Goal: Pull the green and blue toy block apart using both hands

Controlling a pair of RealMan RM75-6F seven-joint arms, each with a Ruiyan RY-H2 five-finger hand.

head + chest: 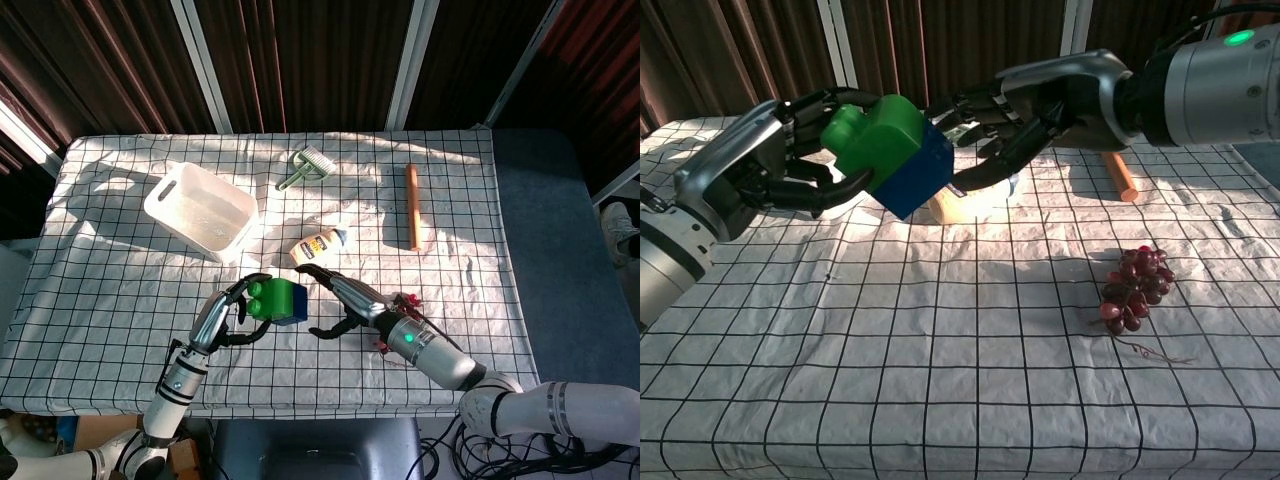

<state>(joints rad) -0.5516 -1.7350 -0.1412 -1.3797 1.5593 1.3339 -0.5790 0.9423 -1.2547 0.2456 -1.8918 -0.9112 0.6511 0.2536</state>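
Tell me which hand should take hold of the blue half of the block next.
The right hand. It is open, fingers spread right beside the blue half, though contact is unclear. The left hand already grips the green half, holding the block above the table, so it cannot regrasp.

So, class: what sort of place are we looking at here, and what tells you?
Probably a robot test or training setup, not a home: a table under a checked cloth, unrelated props like grapes and a white tub, and cables trailing beneath the table.
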